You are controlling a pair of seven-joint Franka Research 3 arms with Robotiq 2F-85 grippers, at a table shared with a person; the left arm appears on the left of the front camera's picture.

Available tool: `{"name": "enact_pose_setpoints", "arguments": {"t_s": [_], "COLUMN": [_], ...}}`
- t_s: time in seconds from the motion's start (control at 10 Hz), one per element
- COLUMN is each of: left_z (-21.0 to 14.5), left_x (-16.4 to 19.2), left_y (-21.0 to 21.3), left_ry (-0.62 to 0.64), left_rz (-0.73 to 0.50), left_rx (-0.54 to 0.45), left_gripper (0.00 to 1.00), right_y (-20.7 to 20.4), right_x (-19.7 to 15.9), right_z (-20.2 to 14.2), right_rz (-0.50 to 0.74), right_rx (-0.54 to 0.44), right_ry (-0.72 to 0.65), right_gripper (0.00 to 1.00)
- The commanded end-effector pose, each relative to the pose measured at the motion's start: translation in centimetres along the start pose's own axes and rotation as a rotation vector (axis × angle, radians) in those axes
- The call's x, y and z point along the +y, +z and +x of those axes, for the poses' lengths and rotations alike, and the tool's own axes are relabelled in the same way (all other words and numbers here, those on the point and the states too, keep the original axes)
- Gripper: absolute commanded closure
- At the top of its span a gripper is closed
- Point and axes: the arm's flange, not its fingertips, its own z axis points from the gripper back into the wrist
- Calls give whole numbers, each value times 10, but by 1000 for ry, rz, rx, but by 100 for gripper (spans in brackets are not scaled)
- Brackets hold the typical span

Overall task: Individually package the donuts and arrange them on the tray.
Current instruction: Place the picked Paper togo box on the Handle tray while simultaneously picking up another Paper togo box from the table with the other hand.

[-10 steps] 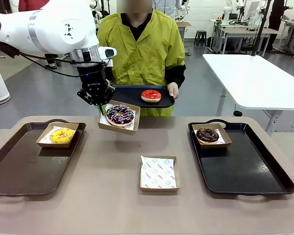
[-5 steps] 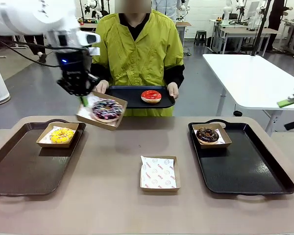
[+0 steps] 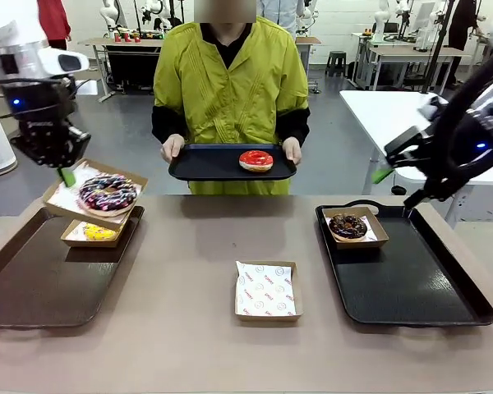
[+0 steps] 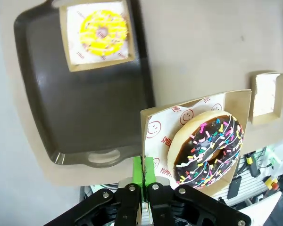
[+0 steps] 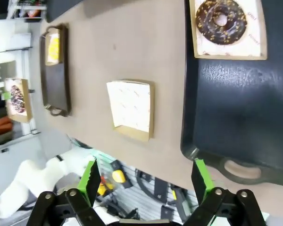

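Above right tray [image 3: 427, 304]: right gripper [image 5: 145, 181] spread wide, empty. Above near end of left tray [image 3: 25, 287]: tilted box [image 3: 66, 197] clamped by one edge in left gripper [image 4: 144, 175]. Could slide purple sprinkled donut [image 3: 107, 194] out on that tilt or slip from thin pinch.

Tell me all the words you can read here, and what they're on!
"SMIL…": red print on the white paper under the sprinkled donut, partly hidden.
"YUM…": same paper, where the left gripper pinches the held box.
Empty box: red print on its paper, too small to read.
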Motion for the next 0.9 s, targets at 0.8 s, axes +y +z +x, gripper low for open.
{"name": "enact_pose_setpoints", "arguments": {"t_s": [0.8], "left_z": [-9], "left_x": [55], "left_y": [-46], "left_ry": [83], "left_rz": [-26], "left_rx": [25], "left_gripper": [99], "right_y": [-84], "right_x": [21], "right_z": [0], "right_rz": [-185], "right_rx": [-5], "right_ry": [8], "right_gripper": [0]}}
